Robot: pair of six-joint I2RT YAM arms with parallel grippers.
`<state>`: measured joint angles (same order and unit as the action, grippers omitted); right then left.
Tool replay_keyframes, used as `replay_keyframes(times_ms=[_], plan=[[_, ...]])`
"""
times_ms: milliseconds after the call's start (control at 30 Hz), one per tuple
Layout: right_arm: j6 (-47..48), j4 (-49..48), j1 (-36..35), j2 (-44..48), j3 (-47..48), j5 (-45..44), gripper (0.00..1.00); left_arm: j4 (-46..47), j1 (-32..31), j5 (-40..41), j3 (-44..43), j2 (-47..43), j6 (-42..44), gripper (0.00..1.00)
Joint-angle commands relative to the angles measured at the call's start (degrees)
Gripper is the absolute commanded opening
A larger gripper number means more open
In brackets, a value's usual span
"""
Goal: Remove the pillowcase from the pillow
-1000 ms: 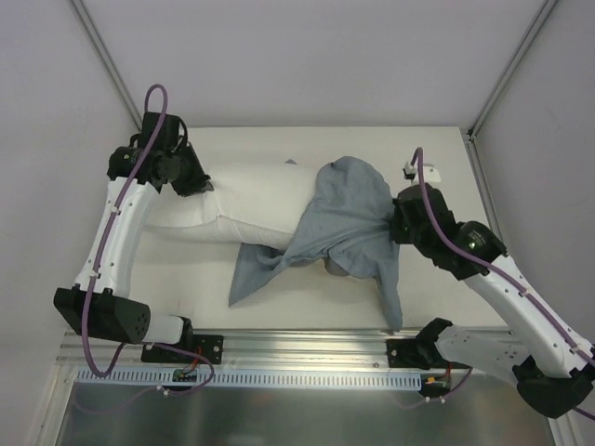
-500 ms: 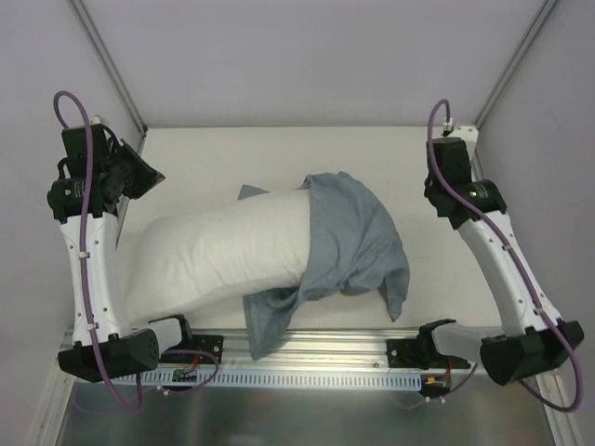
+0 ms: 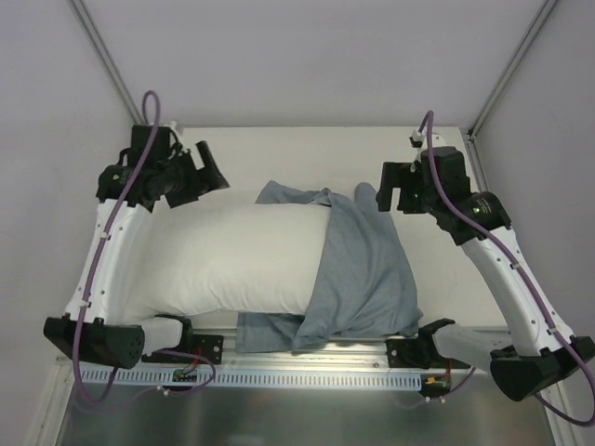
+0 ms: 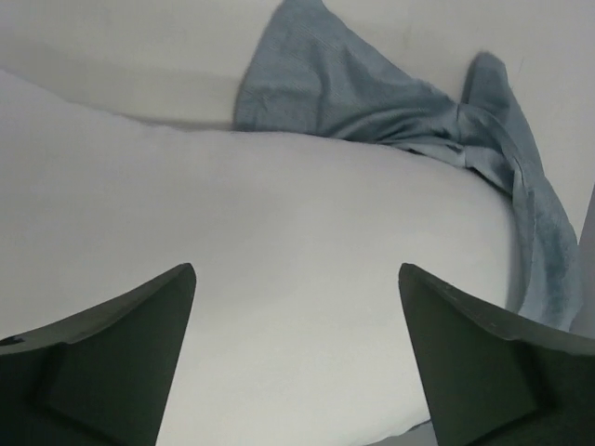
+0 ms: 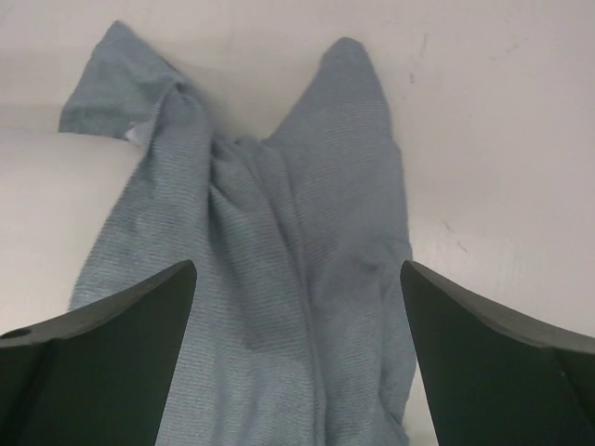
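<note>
The plump white pillow (image 3: 232, 260) lies across the table, its left part bare. The grey-blue pillowcase (image 3: 363, 269) still wraps its right end, bunched there with folds spilling toward the near edge. My left gripper (image 3: 206, 175) hovers open above the pillow's far left corner with nothing in it; in its wrist view the pillow (image 4: 279, 279) fills the space between the fingers, and the pillowcase (image 4: 372, 93) lies beyond. My right gripper (image 3: 390, 189) hangs open over the far right of the cloth, and the pillowcase (image 5: 279, 279) lies below its spread fingers.
The metal rail (image 3: 307, 372) and both arm bases run along the table's near edge. A small white clip (image 3: 415, 141) sits on the right arm's cable near the back right corner. Frame posts (image 3: 107, 65) rise at the back corners.
Both grippers opened and let go. The pillow and pillowcase dropped back flat on the table. Both arms moved in from their raised, outer positions to hover over the pillow's far side.
</note>
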<state>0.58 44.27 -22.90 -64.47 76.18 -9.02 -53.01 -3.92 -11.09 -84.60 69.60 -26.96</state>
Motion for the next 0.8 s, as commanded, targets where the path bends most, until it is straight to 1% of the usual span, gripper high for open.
replay_keyframes(times_ms=[0,33,67,100,167,233,300,333,367,400,433,467,500,533,567,600,633,667,733,767], plan=[[-0.40,1.17,-3.19,-6.17,4.57,7.52,0.96,0.72,-10.47,6.78,-3.89,6.75,0.33,0.96],[-0.40,2.30,-4.17,-8.11,5.89,7.78,0.96,0.72,-12.58,7.57,-4.43,10.08,0.07,0.99],[-0.49,2.83,-4.87,-10.13,7.13,7.96,0.96,0.55,-16.60,9.66,-4.96,11.51,-0.20,0.99],[-0.40,3.27,-5.84,-14.15,8.97,7.96,0.96,0.46,-18.30,10.47,-4.96,13.09,-0.55,0.99],[-2.77,3.72,-6.46,-17.78,10.12,10.40,0.96,0.37,-20.94,10.74,-4.35,16.69,-2.47,0.99],[-3.91,2.84,-7.07,-22.51,10.39,10.69,0.96,0.37,-24.02,10.65,-2.77,19.41,-4.50,0.99],[-4.53,2.49,-7.34,-25.17,10.39,11.03,0.96,0.37,-25.95,10.65,-1.72,20.92,-4.86,0.99],[-4.88,1.53,-7.34,-27.10,9.61,11.56,0.96,0.37,-27.87,10.74,-1.54,22.32,-4.77,0.99],[-5.15,0.65,-7.34,-27.72,8.90,12.70,0.98,0.37,-28.59,10.65,-1.45,22.77,-4.68,0.92],[-5.15,-0.14,-7.34,-28.17,8.11,12.79,0.95,0.37,-29.12,10.65,-1.01,23.29,-4.59,0.82],[-4.80,-1.19,-7.34,-28.52,7.41,12.36,0.78,0.54,-29.65,9.96,-0.66,23.73,-5.03,0.69],[-4.71,-1.20,-7.25,-29.13,7.14,9.83,0.64,0.54,-29.82,9.43,-0.40,23.91,-5.03,0.48],[-4.62,-1.03,-6.56,-29.05,7.22,9.37,0.48,0.54,-29.91,9.25,-0.13,24.00,-5.03,0.00],[-4.71,-0.77,-6.03,-28.79,7.14,7.02,0.16,0.54,-29.91,9.33,0.22,23.65,-5.12,0.00],[-4.97,-0.85,-5.24,-27.31,7.05,5.69,0.05,0.54,-29.83,9.60,0.48,23.30,-5.12,0.00],[-5.50,-0.94,-3.49,-26.33,7.05,5.07,0.01,0.54,-29.83,10.29,1.01,22.69,-5.47,0.00],[-5.59,-1.12,-2.52,-25.11,6.96,3.41,0.01,0.46,-29.65,12.82,1.36,20.94,-5.47,0.00],[-5.76,-1.20,-1.64,-22.57,6.96,2.52,0.01,0.46,-29.22,13.63,1.97,19.79,-5.38,0.00],[-5.94,-1.29,1.70,-19.92,7.31,1.03,0.01,0.54,-27.73,13.38,2.59,15.68,-4.51,0.00],[-5.85,-1.21,3.71,-17.38,7.57,0.41,0.01,0.54,-25.19,12.94,3.38,14.35,-4.16,0.00]])
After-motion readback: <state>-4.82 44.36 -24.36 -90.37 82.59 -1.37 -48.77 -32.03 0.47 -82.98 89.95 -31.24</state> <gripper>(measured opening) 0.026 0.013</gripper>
